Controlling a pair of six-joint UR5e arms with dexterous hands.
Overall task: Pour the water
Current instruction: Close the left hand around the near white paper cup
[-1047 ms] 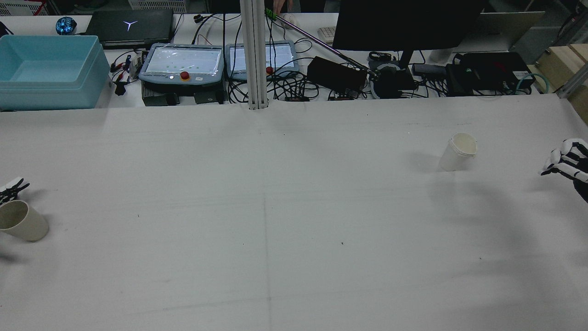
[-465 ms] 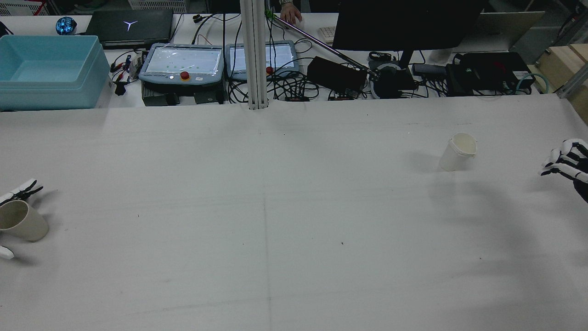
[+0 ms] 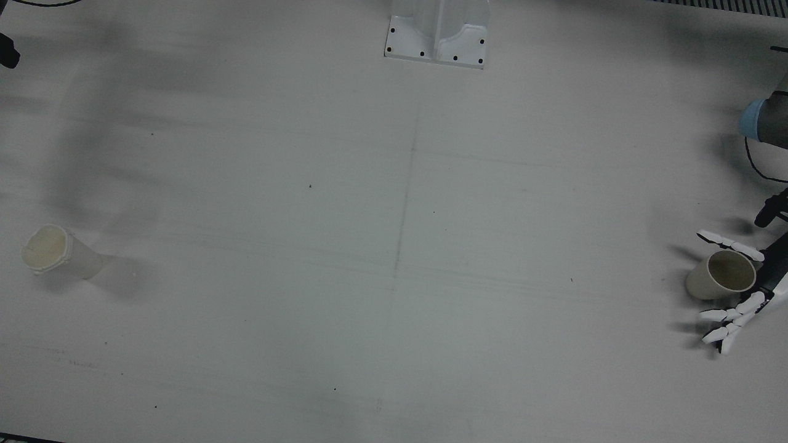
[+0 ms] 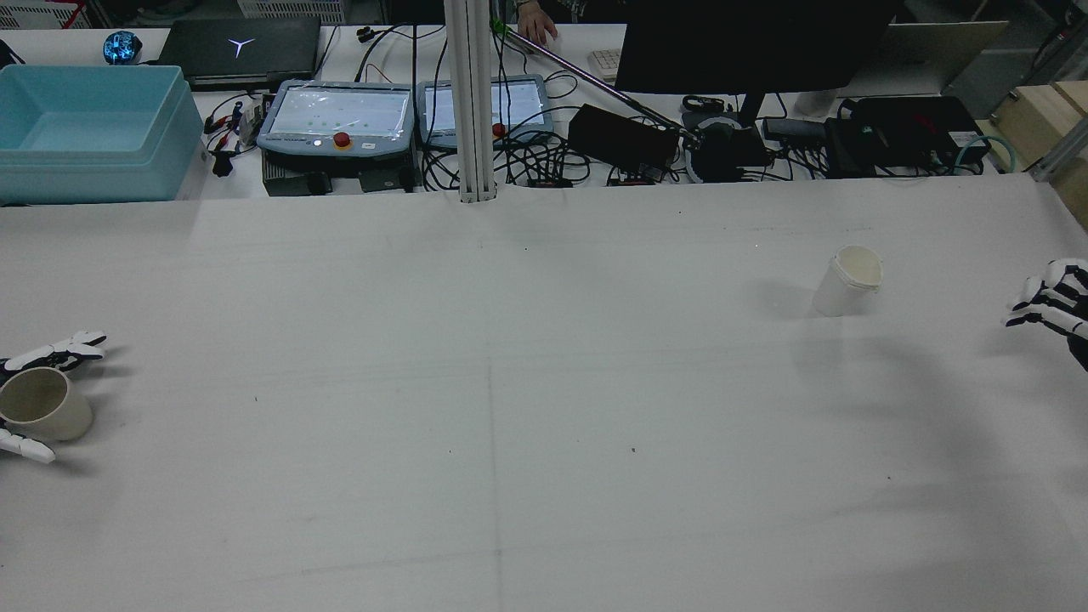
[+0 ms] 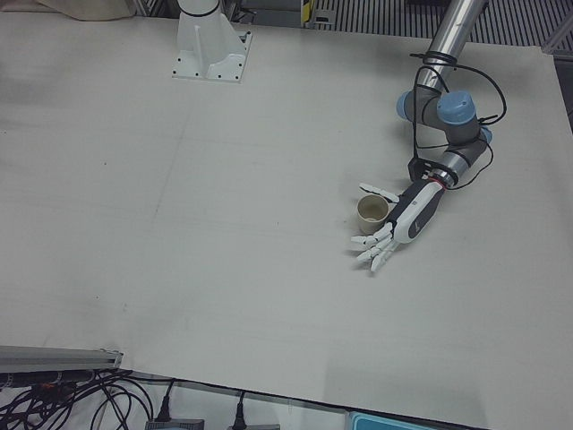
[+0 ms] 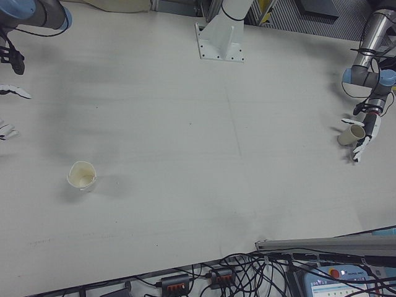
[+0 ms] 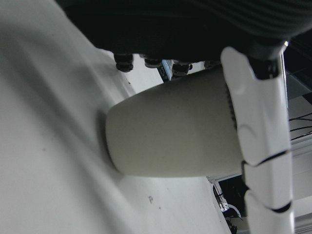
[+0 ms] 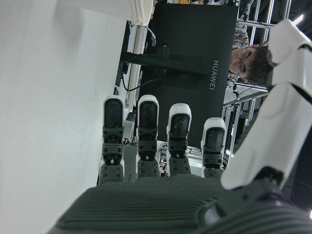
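Left robot hand (image 5: 394,231) spread around beige cup (image 5: 371,210), one digit behind, the rest in front, not yet clamped; placed so as to close on cup's wall for lifting, by the look of it. Right robot hand (image 4: 1050,297) splayed, empty, hovering well apart from white paper cup (image 4: 847,280), probably waiting as receiver side. Both cups upright on white worktop (image 4: 544,408), far apart at opposite ends. Left hand view alone shows cup wall lying against palm; rear and right-front views alone show both cups with both hands together.
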